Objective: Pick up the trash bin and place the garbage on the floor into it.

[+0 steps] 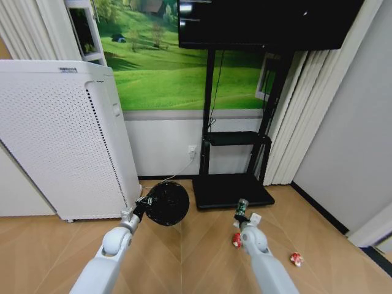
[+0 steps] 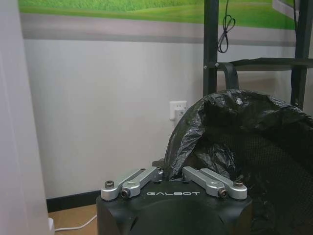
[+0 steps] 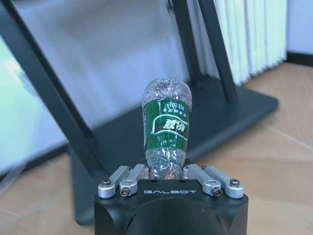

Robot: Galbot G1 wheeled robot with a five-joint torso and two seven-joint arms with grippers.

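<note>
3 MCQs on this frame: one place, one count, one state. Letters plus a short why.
1. Where is the trash bin?
A. on the TV stand shelf
B. at the left end effector, off the floor
C. behind the curtains

2. How many litter items lie on the floor?
A. two
B. none
C. five

3. State of the right end effector?
A. open
B. shut on the plastic bottle
C. shut on the bin

B: its fingers close on the liner at the rim.
A: a red can and a wrapper.
B: its fingers clamp the bottle's neck.
</note>
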